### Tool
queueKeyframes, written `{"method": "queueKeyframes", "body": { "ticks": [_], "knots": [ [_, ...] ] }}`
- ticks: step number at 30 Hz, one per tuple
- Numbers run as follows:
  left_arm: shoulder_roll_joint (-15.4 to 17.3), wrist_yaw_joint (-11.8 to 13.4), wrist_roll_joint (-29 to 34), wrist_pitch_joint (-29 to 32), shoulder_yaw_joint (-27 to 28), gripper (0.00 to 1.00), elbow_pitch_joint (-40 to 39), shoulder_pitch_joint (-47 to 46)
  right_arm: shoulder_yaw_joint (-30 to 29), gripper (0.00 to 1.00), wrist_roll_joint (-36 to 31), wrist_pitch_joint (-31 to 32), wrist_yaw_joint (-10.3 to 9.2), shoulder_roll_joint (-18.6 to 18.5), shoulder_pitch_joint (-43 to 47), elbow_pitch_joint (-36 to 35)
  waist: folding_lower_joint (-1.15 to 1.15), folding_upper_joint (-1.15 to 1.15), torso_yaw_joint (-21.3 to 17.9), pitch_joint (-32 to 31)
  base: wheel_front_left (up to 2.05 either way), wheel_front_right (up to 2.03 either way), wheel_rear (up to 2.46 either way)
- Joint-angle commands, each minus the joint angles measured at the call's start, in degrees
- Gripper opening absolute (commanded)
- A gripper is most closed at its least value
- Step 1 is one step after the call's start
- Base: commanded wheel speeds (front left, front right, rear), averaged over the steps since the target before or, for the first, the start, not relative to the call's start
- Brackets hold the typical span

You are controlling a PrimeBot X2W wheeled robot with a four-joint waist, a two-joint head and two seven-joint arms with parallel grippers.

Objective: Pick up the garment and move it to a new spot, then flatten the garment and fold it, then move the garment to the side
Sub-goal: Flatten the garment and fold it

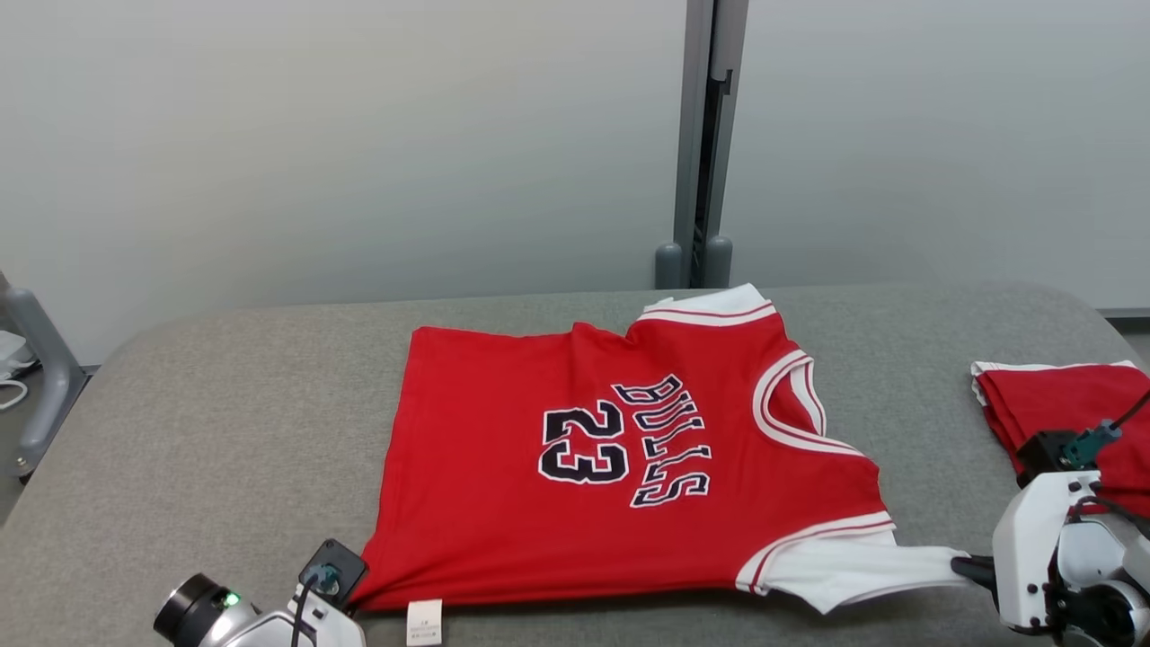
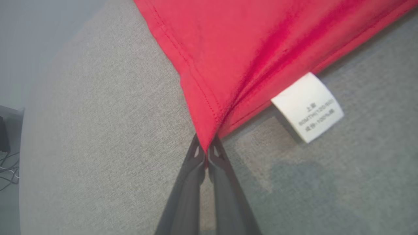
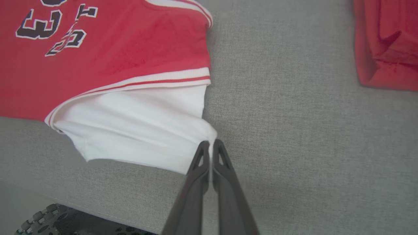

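At centre of the head frame: jersey (image 1: 503,503), red with white trim, black "BULLS" and "23". It is spread out, its near edge held up off the grey table (image 1: 225,404) by both grippers, lettering sideways, neck toward the frame's right, hem toward its left.

Lower left of that frame:
- My left gripper (image 2: 206,150), fingers pressed together on the red hem corner.
- Seen from my left wrist, the cloth is pinched between the tips at mid-frame. Creases run up and to the right from the pinch.

Right of centre, left wrist frame: tag (image 2: 308,107), white and printed. It sticks out from under the red edge and hangs just above the table near my fingers.

Lower right of the head frame:
- My right gripper (image 3: 211,147), shut on the edge of the white sleeve (image 3: 140,130).
- The sleeve comes out below the striped armhole band and is drawn to a point at my fingertips.
- A second white sleeve (image 1: 719,301) shows at the jersey's upper edge.

Far right of the head frame, upper right of the right wrist frame: bundle (image 1: 1051,400), red cloth with a white edge, folded. It is on the same table, well apart from the jersey and partly behind my right wrist.

Upper part of the head frame: pale wall (image 1: 359,135) and grey post (image 1: 705,135), right of centre.
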Motion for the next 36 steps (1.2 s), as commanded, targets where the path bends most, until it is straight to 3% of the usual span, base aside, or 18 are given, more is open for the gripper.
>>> {"method": "queueKeyframes", "body": {
  "ticks": [1, 8, 15, 23, 28, 36],
  "knots": [
    [1.42, -0.02, -0.38, 0.36, -0.36, 0.00, 0.34, 0.85, -0.15, 0.00, 0.34, 0.55, -0.07, -1.58, 1.09, -0.08, 0.00, 0.00, 0.47, -0.41, 0.00, 0.00, 0.00],
    [3.03, -0.26, -1.58, 2.04, -3.37, 0.00, -2.37, 4.20, -0.69, 0.00, 1.87, 1.95, -0.12, -4.68, 4.31, -2.46, 0.00, 0.00, 1.88, -1.36, 0.00, 0.00, 0.00],
    [5.98, -0.29, -6.12, 6.20, -7.39, 0.00, -10.62, 7.93, -2.00, 0.00, 3.22, 4.52, -0.12, -7.38, 7.12, -5.39, 0.00, 0.00, 2.55, -1.84, 0.00, 0.00, 0.00],
    [14.32, -0.29, -13.50, 12.85, -10.70, 0.00, -26.09, 11.80, -4.83, 0.00, 5.19, 6.19, -0.12, -11.12, 12.00, -10.67, 0.00, 0.00, 2.69, -1.98, 0.00, 0.00, 0.00],
    [18.53, 0.68, -19.73, 16.85, -7.70, 0.00, -37.20, 14.52, -7.91, 0.00, 6.17, 4.62, -0.11, -12.02, 15.02, -14.26, 0.00, 0.00, 2.57, -1.45, 0.00, 0.00, 0.00],
    [23.05, 2.67, -31.35, 24.10, -0.80, 0.00, -52.06, 15.38, -12.65, 0.00, 4.64, 0.55, -0.06, -10.21, 14.23, -18.73, 0.00, 0.00, 2.11, 0.56, 0.00, 0.00, 0.00]
  ]
}}
